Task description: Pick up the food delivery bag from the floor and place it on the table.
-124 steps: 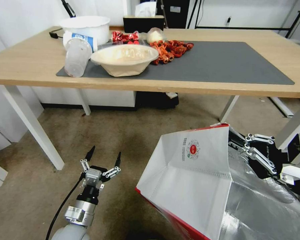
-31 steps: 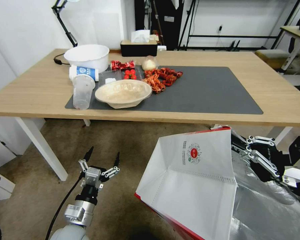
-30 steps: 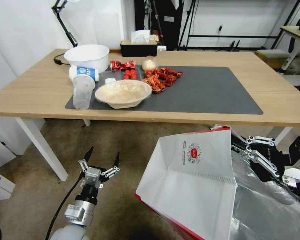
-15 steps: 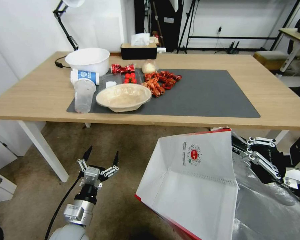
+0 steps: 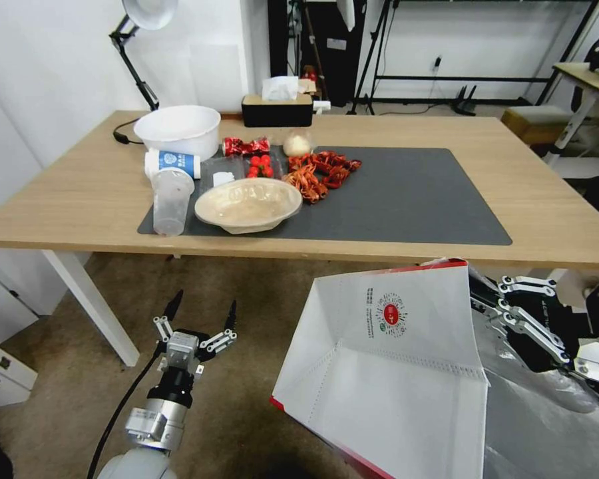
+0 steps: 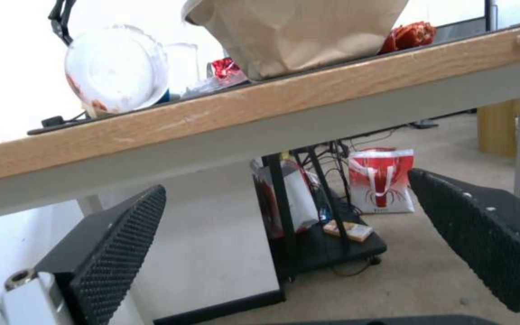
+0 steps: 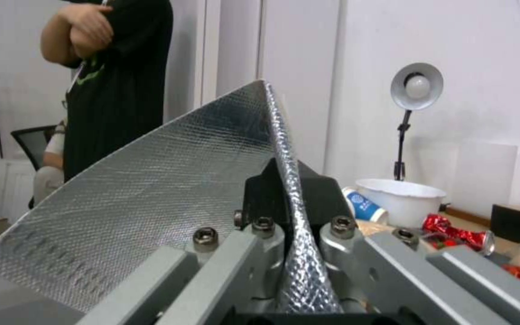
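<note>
The food delivery bag (image 5: 393,359) hangs at the lower right of the head view, white panel with round red logo toward me, red edge below, silver foil lining (image 5: 546,426) on its right. My right gripper (image 5: 489,303) is shut on the bag's upper rim. The right wrist view shows the gripper (image 7: 284,180) pinching the foil wall (image 7: 169,180). The bag's top corner stands just below the front edge of the table (image 5: 80,199), a light-wood top with a dark grey mat (image 5: 406,193). My left gripper (image 5: 204,307) hangs open and holds nothing, low over the carpet, left of the bag. The left wrist view shows its pads (image 6: 115,253) apart, under the table edge (image 6: 272,108).
Things crowd the mat's left half: a paper bowl (image 5: 248,203), a clear cup (image 5: 171,201), a white tub (image 5: 178,130), red crayfish (image 5: 319,169), red cherry tomatoes. A white table leg (image 5: 93,306) stands left of the left gripper. A red-and-white bag (image 6: 383,180) sits under the table.
The whole view has shifted: the table sits lower in the picture, with more of its top and the room behind showing. The bag stays in my right gripper; the left stays open.
</note>
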Robot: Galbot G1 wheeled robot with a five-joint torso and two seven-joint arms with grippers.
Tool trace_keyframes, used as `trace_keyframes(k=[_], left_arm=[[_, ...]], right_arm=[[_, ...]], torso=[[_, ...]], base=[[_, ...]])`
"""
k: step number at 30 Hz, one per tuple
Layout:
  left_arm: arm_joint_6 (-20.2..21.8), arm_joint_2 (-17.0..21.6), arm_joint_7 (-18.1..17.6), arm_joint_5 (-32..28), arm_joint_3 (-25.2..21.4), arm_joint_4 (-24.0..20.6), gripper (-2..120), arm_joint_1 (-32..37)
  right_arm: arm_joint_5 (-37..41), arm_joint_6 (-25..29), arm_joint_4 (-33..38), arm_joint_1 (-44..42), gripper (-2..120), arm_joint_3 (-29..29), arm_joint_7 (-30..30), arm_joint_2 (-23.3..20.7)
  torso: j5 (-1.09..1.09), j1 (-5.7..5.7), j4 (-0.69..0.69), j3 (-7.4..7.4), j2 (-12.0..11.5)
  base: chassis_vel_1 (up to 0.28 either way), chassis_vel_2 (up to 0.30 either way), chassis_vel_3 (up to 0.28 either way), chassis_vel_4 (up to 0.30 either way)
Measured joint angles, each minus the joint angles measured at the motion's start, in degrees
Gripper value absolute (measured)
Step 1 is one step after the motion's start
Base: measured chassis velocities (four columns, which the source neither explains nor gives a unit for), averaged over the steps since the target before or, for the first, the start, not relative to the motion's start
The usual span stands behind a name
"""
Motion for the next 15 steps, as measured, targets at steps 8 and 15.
trace_keyframes(k=[8, 15], left_arm=[[-0.02, -0.08, 0.0, 0.08, -0.01, -0.14, 100, 0.17], [-0.11, -0.22, 0.0, 0.18, 0.07, -0.16, 100, 0.3]], right_arm=[[0.03, 0.0, 0.2, -0.11, 0, 0.06, 0.12, 0.27], [0.04, 0.0, 0.53, -0.13, 0, -0.04, 0.4, 0.45]], torso=[[0.0, 0.87, 0.0, 1.17, 2.06], [0.0, 1.49, 0.0, 2.15, 3.65]], base=[[0.0, 0.0, 0.0, 0.0], [0.0, 0.0, 0.0, 0.0]])
